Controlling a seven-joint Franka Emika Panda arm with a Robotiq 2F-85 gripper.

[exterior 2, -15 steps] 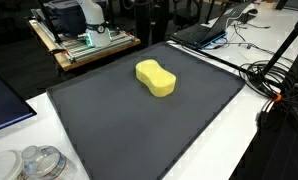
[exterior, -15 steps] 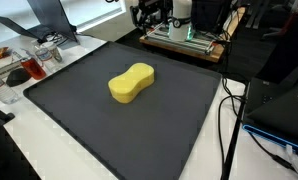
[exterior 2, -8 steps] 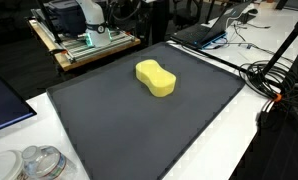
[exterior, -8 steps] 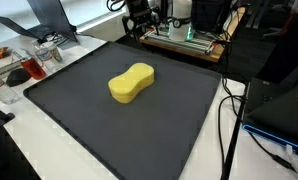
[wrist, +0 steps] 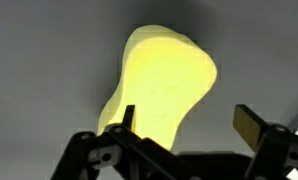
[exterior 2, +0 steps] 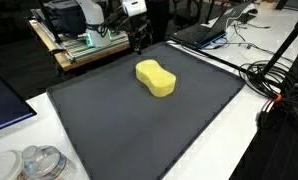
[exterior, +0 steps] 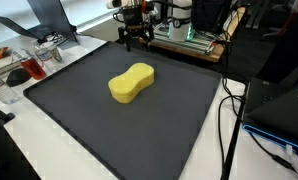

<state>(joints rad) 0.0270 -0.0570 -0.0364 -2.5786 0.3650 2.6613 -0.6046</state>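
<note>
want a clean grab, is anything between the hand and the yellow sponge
Nothing visible. The hand hangs open near the far edge of the dark mat, and only bare mat lies between it and the yellow sponge.

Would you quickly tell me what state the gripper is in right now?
Gripper: open, holding nothing, hanging apart from the yellow sponge.
</note>
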